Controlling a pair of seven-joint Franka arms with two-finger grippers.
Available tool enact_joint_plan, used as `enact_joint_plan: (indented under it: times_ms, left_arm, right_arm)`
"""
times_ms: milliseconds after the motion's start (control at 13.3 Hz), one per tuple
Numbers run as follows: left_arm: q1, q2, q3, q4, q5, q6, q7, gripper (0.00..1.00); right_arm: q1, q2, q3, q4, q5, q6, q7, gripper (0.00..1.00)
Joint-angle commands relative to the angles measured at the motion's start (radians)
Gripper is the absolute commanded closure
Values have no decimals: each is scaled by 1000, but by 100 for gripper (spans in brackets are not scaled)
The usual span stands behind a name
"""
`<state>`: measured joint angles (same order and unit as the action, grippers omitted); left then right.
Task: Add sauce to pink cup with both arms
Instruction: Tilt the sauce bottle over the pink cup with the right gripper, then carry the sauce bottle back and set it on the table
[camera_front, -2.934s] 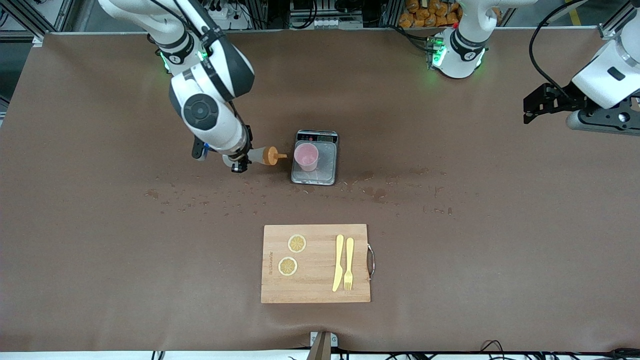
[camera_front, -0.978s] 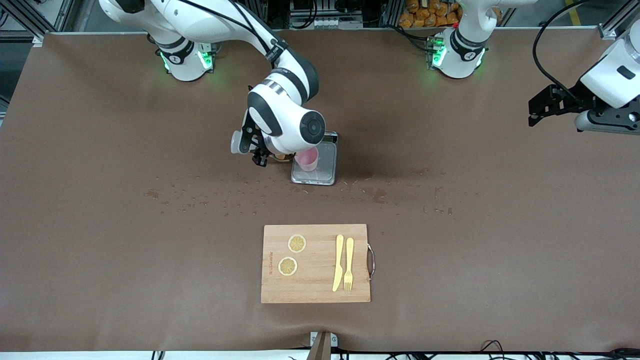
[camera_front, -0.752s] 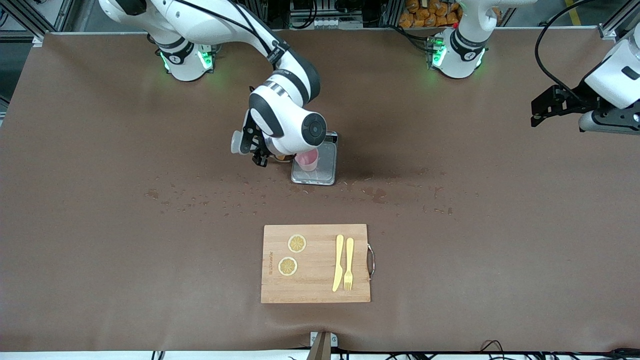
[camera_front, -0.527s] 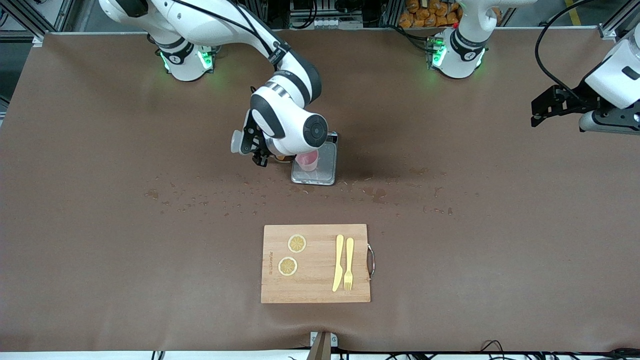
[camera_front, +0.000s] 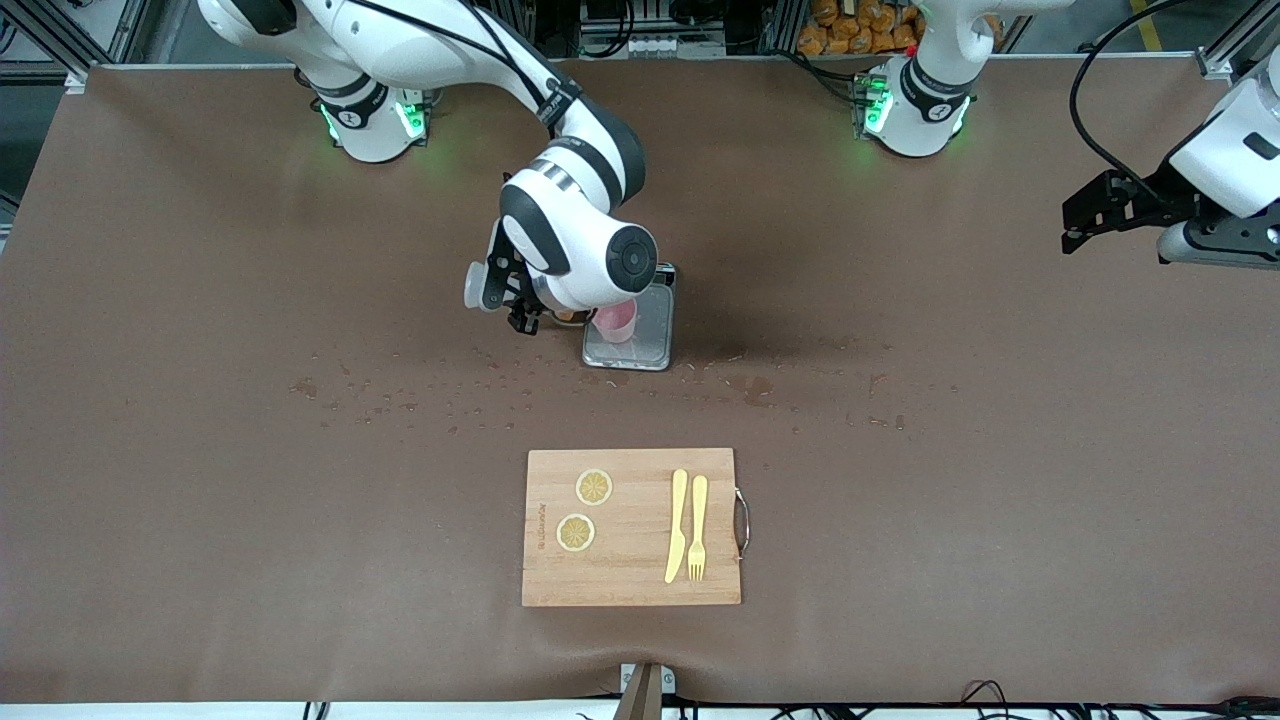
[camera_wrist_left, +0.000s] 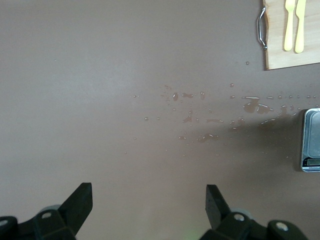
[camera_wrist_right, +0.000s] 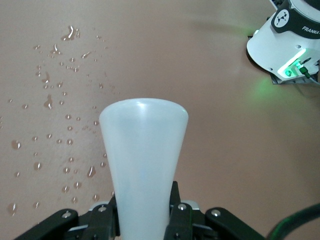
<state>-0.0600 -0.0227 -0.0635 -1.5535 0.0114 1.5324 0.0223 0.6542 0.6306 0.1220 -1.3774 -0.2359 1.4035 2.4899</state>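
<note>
The sauce bottle (camera_front: 477, 287), whitish and translucent, lies tilted in my right gripper (camera_front: 513, 301), which is shut on its body. Its orange cap (camera_front: 567, 316) points at the pink cup (camera_front: 618, 323). The cup stands on a grey scale (camera_front: 652, 338), and my right wrist hides part of it. In the right wrist view the bottle (camera_wrist_right: 144, 145) fills the middle, clamped in that gripper (camera_wrist_right: 144, 201). My left gripper (camera_front: 1077, 216) hangs open and empty in the air at the left arm's end of the table; the left wrist view shows this gripper (camera_wrist_left: 148, 198) over bare mat.
Water drops (camera_front: 400, 395) speckle the brown mat, nearer to the front camera than the scale. A wooden cutting board (camera_front: 630, 470) lies nearer still, carrying two lemon slices (camera_front: 594, 487), a yellow knife (camera_front: 678, 525) and a fork (camera_front: 697, 525). The scale's edge (camera_wrist_left: 311, 140) shows in the left wrist view.
My right arm swung the bottle from beside the scale to the cup and tipped it nozzle-down. Over the last second it barely shifted. My left gripper stayed still.
</note>
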Motion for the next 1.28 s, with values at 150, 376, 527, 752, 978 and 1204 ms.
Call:
enact_joint_plan:
  times_ms: [150, 376, 527, 752, 978, 1204]
  left_arm:
    - [6, -19, -5, -13, -21, 9, 1, 0]
    - [6, -19, -5, -13, -21, 9, 1, 0]
    - [6, -17, -4, -13, -21, 9, 1, 0]
    - [8, -17, -2, -13, -21, 9, 1, 0]
    - [8, -16, -2, -13, -21, 9, 1, 0]
    - [8, -14, -1, -11, -22, 9, 1, 0]
  right_arm:
    - [-102, -92, 4, -5, 105, 31, -132, 100]
    - [-171, -140, 4, -12, 176, 57, -258, 100]
    - [-238, -195, 4, -58, 257, 100, -352, 100]
    - [-391, -238, 2, -78, 383, 107, -564, 100]
    - [-537, -236, 2, -124, 487, 194, -784, 100]
    - [-670, -218, 1, -167, 581, 242, -986, 100]
